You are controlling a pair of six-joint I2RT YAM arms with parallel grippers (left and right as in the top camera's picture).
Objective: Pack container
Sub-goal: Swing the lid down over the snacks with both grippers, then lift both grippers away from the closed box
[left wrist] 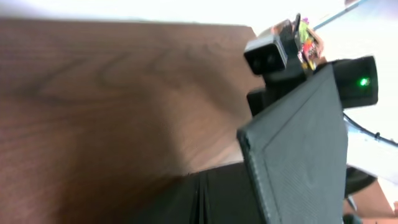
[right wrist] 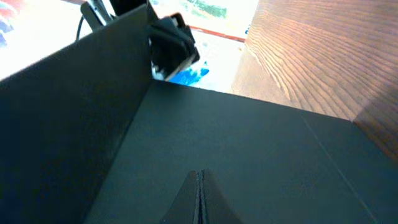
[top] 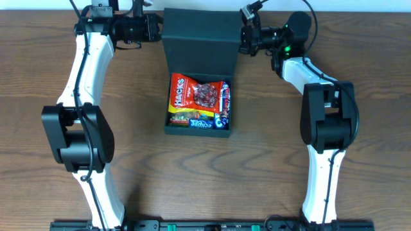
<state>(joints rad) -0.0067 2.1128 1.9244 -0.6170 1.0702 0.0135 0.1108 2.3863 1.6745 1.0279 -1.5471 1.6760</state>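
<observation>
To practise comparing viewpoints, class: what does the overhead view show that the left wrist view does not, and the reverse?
Only overhead: the snack packets inside the container, plus the left arm and right arm whole. Only left wrist: the lid's edge and textured face close up. Both: the lid, the wooden table and a green light.
</observation>
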